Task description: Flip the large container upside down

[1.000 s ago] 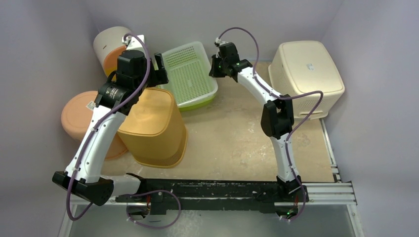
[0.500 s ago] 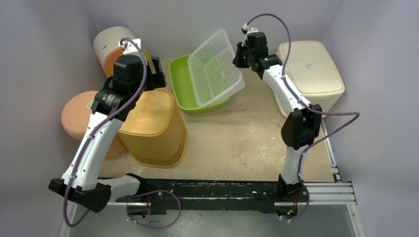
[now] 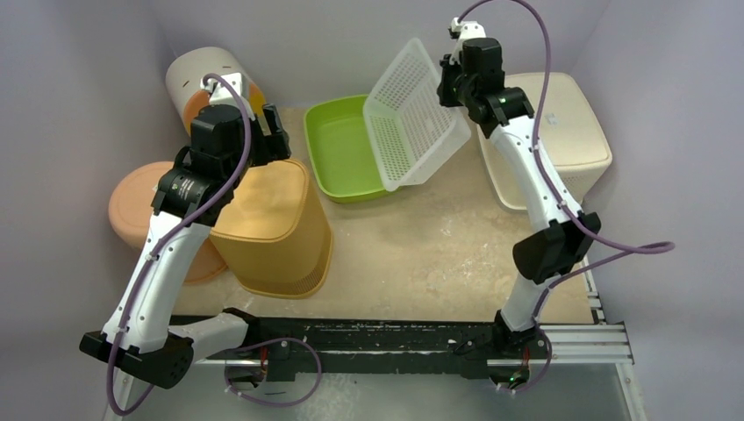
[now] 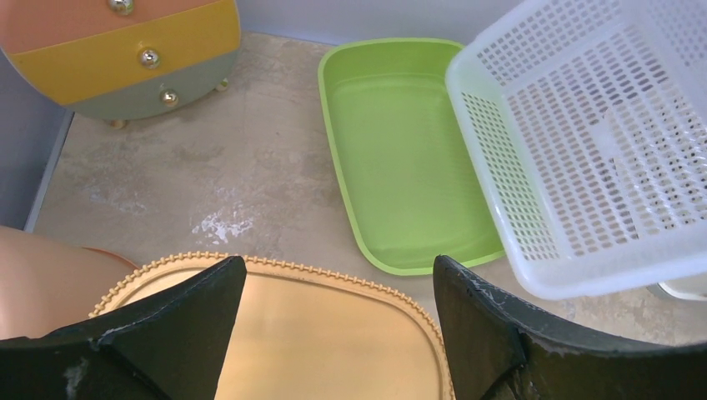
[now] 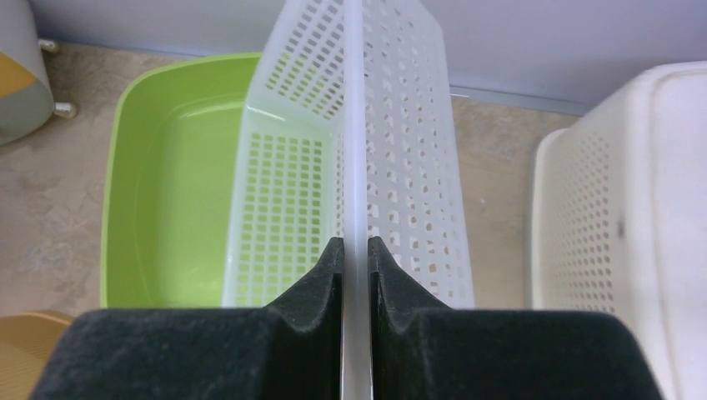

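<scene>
My right gripper (image 3: pixel 451 81) is shut on the rim of a white perforated basket (image 3: pixel 411 123) and holds it tilted on edge in the air, above the right end of a green tray (image 3: pixel 336 147). In the right wrist view the rim runs straight up between the closed fingers (image 5: pixel 355 250), with the basket (image 5: pixel 417 167) beyond them. My left gripper (image 3: pixel 266 140) is open and empty above the back edge of an upturned yellow basket (image 3: pixel 268 219). The left wrist view shows the gripper (image 4: pixel 338 275), the yellow base (image 4: pixel 283 333), the tray (image 4: pixel 400 158) and the white basket (image 4: pixel 600 142).
A large cream basket (image 3: pixel 548 123) stands upside down at the back right, close to my right arm. An orange container (image 3: pixel 136 206) sits at the left, behind the yellow basket. A round cabinet with coloured drawers (image 3: pixel 195 77) stands at the back left.
My right gripper has lifted the white basket out of the green tray, up and to the right, tipping it onto its edge. My left gripper has barely moved.
</scene>
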